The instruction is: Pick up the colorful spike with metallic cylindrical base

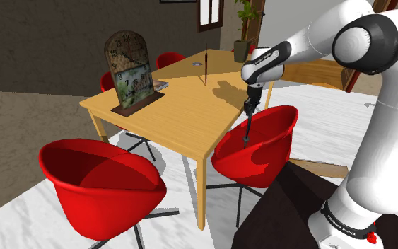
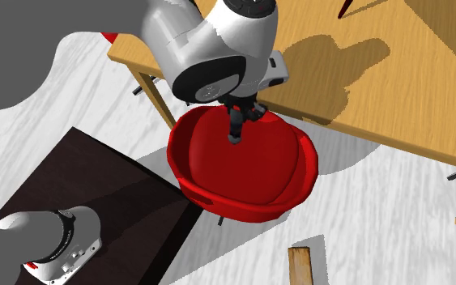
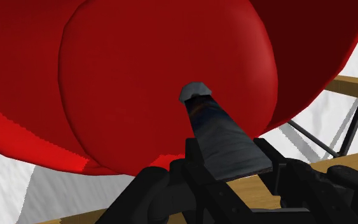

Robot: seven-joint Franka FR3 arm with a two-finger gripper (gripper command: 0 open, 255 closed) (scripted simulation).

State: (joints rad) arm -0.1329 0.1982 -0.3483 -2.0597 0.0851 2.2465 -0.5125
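Beside the near edge of the pale wooden table [image 1: 183, 113], shoulder view: the white arm [image 1: 374, 106] bends down from its dark box stand [image 1: 289, 205]. It carries the all-black two-finger gripper [image 1: 248, 112] over the glossy red shell chair [image 1: 268, 134] drawn up at that edge. From the gripper hangs the thin dark spike [image 1: 246, 131], pointing down toward the seat and clear of the table top. I judge it lifted, so the pick looks essentially made. On the table stand an arched, mottled brown clock [image 1: 129, 71] and, toward the far edge, a slim dark upright rod [image 1: 206, 65]. Both are well apart from the gripper.

Second exterior view, looking down on the same table edge: the gripper [image 2: 236, 120] sits just off the table [image 2: 380, 81], above the chair's rounded bowl [image 2: 258, 178]. The spike [image 2: 234, 134] shows as a short dark stub beneath it; whether its tip touches the seat I cannot tell. The arm's shadow [image 2: 331, 57] lies across the smooth, finely grained wood.

Wrist view, off the table and facing the seat: the black fingers [image 3: 282, 172] are clamped on the spike [image 3: 215, 133], one at each side. Its shaft runs away from the hand, bluish-grey with faint orange mottling. It ends in a small dull grey cylindrical cap [image 3: 195, 91] that reads as the metallic base. Gripping the opposite end leaves that base hanging free. Behind it curves the chair's plain, shiny red shell.
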